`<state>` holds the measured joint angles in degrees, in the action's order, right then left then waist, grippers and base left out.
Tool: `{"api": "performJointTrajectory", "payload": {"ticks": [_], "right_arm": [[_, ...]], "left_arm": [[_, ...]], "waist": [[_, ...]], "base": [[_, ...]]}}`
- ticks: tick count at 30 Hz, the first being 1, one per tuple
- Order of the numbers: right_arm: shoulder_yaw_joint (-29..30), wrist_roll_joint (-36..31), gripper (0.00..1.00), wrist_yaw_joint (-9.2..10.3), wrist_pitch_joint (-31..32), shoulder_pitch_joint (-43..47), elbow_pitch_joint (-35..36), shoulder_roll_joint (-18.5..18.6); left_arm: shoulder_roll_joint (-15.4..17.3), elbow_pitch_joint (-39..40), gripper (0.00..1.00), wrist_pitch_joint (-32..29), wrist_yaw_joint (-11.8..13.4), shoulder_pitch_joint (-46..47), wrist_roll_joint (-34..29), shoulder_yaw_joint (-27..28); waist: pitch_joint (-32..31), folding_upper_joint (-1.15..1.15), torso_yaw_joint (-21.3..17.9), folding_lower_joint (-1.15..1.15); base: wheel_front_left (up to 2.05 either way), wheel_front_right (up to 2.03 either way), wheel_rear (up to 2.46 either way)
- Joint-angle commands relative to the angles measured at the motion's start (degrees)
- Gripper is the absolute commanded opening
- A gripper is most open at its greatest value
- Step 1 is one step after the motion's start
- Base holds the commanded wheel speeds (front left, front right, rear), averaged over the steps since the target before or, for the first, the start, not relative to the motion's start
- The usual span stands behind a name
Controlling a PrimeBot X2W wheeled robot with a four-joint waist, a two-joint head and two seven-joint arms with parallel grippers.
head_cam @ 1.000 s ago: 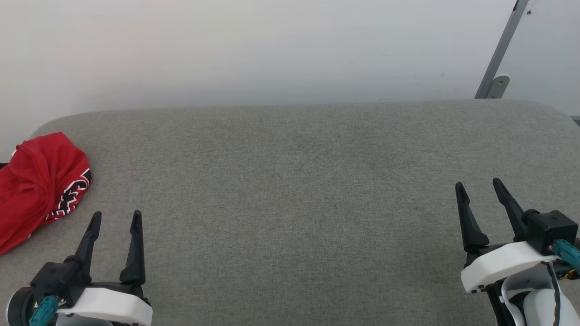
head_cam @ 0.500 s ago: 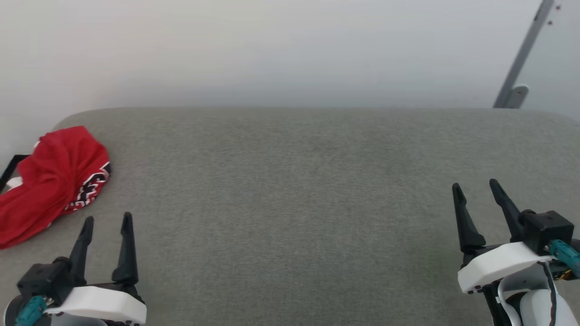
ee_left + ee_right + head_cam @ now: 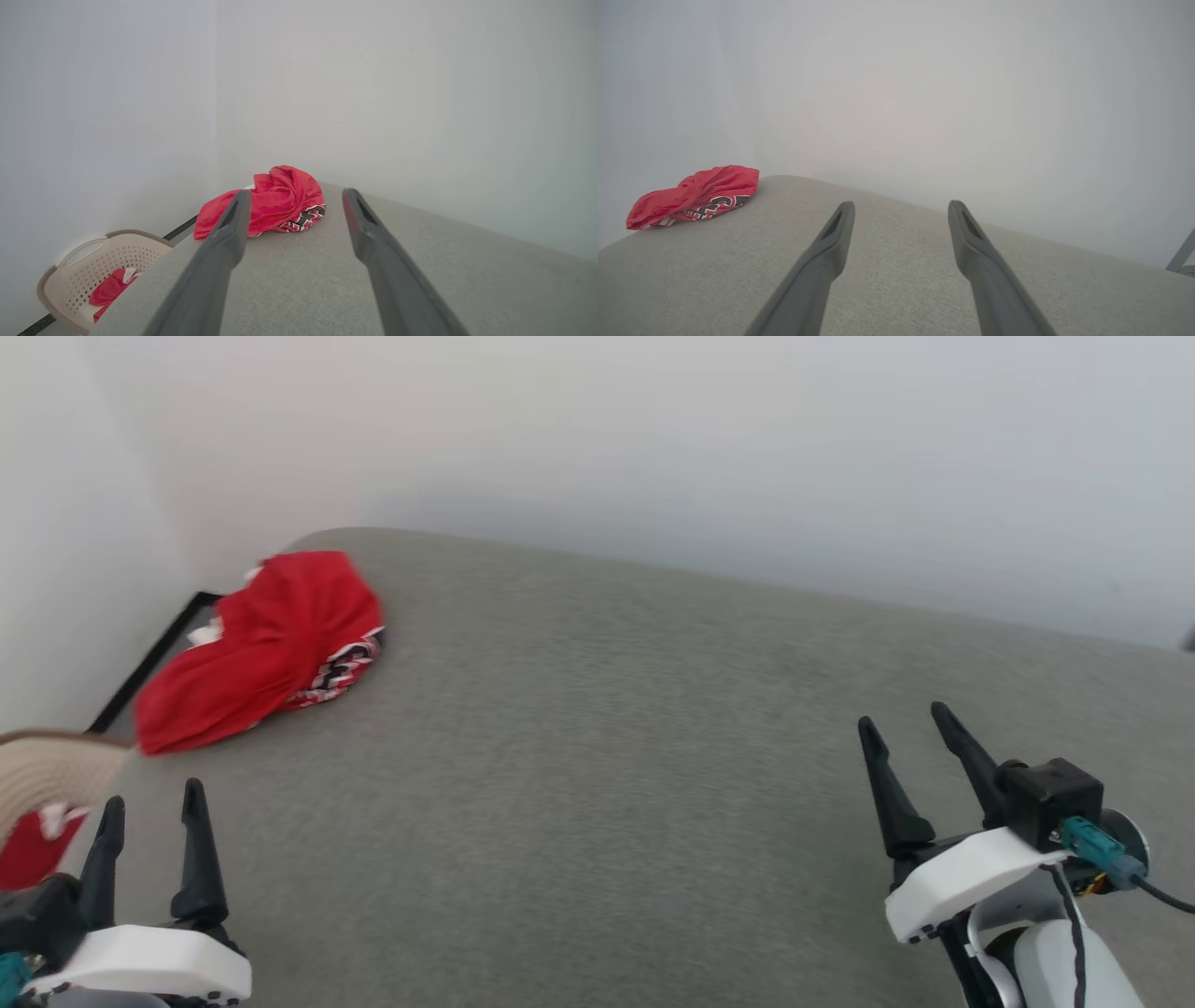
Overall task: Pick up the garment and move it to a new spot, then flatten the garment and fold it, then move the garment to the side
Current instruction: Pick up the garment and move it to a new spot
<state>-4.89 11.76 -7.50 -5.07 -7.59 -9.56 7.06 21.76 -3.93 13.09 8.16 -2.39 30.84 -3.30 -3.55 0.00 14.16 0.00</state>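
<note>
A: Location of the crumpled red thin-fabric basketball jersey [image 3: 271, 644]?
B: Far left corner of the grey fabric-covered bench [image 3: 607, 756], well apart from the left end effector [image 3: 152, 793] and the right end effector [image 3: 902, 714].
A: State of those?
B: Both spread wide, pinching nothing.
A: Handling?
B: Probably light, limp, slightly slippery; best pinched at a raised fold on top of the heap.

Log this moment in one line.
garment: crumpled, far left of table | left gripper: open, empty | right gripper: open, empty

The crumpled garment [image 3: 275, 200] bears black, white-outlined lettering [image 3: 304, 218], too folded to read.
</note>
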Motion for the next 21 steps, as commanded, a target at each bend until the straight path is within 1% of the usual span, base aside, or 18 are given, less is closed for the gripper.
{"api": "performJointTrajectory", "payload": {"ticks": [1,9,11,14,16,21], "right_arm": [[-0.57,0.66,1.00,0.02,-0.23,-0.41,-0.43,-0.28],[-3.39,1.87,1.00,0.02,-0.51,-1.66,-1.68,-0.62],[-3.75,2.05,1.00,0.02,-0.60,-2.09,-1.86,-0.55],[-4.47,2.15,1.00,0.02,-0.28,-2.84,-1.91,-0.42],[-4.49,2.16,1.00,0.03,-0.22,-3.11,-2.01,-0.22],[-3.44,2.11,1.00,0.03,0.26,-3.69,-1.44,0.70]], "left_arm": [[0.49,0.27,1.00,-0.45,0.43,-0.69,0.24,0.56],[1.12,1.44,1.00,-1.13,1.19,-2.07,1.54,2.04],[0.74,1.87,1.00,-1.15,1.53,-2.48,1.62,1.90],[0.92,2.11,1.00,-1.13,1.71,-2.43,2.26,2.54],[0.31,2.38,1.00,-0.91,1.79,-2.13,2.52,2.34],[-0.42,1.43,1.00,-0.64,0.38,1.34,3.48,1.75]], "waist": [[-0.88,0.00,4.19,0.00],[-1.26,0.00,10.88,0.00],[-1.16,0.00,12.17,0.00],[-0.35,0.00,13.08,0.00],[0.20,0.00,13.49,0.00],[2.11,0.00,13.81,0.00]], "base": [[0.00,0.00,0.00],[0.00,0.00,0.00],[0.00,0.00,0.00],[0.00,0.00,0.00],[0.00,0.00,0.00],[0.00,0.00,0.00]]}}
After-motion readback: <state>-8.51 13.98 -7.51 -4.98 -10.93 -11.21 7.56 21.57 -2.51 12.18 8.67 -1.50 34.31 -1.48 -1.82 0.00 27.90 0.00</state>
